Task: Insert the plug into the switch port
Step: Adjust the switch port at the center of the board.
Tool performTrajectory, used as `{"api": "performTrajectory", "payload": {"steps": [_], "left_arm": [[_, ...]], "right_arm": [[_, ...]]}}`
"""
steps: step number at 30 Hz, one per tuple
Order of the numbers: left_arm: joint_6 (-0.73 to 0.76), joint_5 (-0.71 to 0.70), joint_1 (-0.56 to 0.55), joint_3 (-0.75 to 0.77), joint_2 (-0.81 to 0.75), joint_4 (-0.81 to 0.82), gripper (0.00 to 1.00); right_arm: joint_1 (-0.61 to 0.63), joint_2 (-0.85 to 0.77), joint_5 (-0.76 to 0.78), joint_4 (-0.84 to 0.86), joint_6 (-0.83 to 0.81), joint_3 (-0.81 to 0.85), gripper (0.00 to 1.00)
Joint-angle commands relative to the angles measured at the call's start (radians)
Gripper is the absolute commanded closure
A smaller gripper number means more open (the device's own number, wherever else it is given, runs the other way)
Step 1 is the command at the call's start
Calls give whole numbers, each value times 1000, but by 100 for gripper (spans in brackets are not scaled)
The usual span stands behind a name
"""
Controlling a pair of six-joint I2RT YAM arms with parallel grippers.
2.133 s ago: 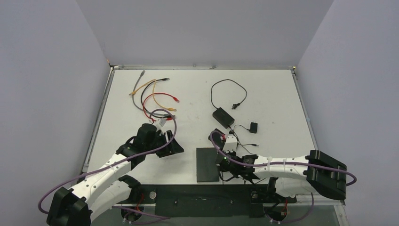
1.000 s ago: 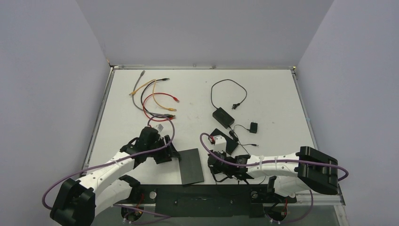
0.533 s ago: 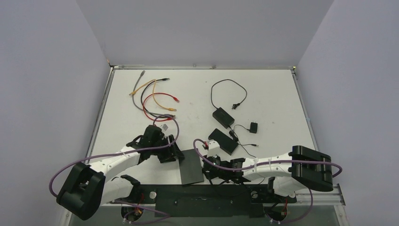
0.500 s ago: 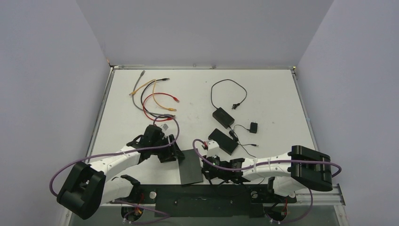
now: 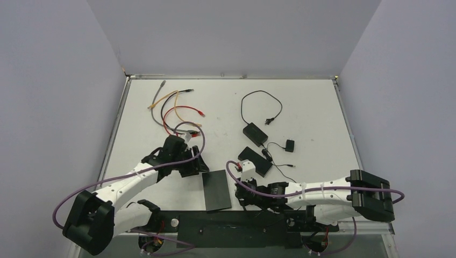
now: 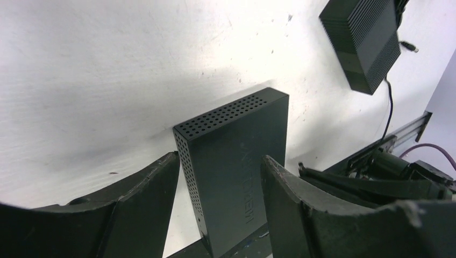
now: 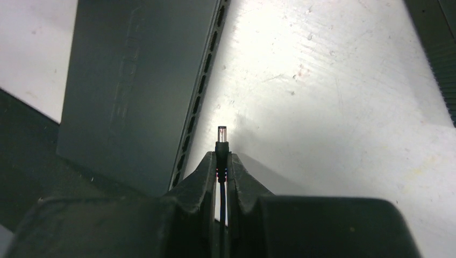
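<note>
Lab test cell (bare walls (image 5: 231, 32), white table (image 5: 312, 107)).

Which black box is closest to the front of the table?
The flat black switch at the front edge of the table. The other black boxes lie farther back.

The switch (image 5: 217, 190), a flat dark box with vent holes along its sides, lay flat at the counter's (image 5: 312, 107) near edge. The plug (image 7: 221, 137), a slim black barrel with a metal tip, stood pinched in the right gripper's (image 7: 221, 161) jaws, just beside the switch's vented side, not touching.
</note>
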Motion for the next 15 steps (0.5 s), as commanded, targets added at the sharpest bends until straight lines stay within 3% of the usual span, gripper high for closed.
{"api": "performTrajectory", "payload": {"steps": [1, 8, 15], "left_arm": [[60, -129, 2, 90, -65, -87, 46], [116, -104, 3, 144, -23, -27, 46], [148, 36, 2, 203, 64, 92, 46]], "right_arm": [[61, -81, 50, -56, -37, 15, 100], [140, -109, -20, -4, -141, 31, 100], [192, -64, -98, 71, -290, 135, 100]]}}
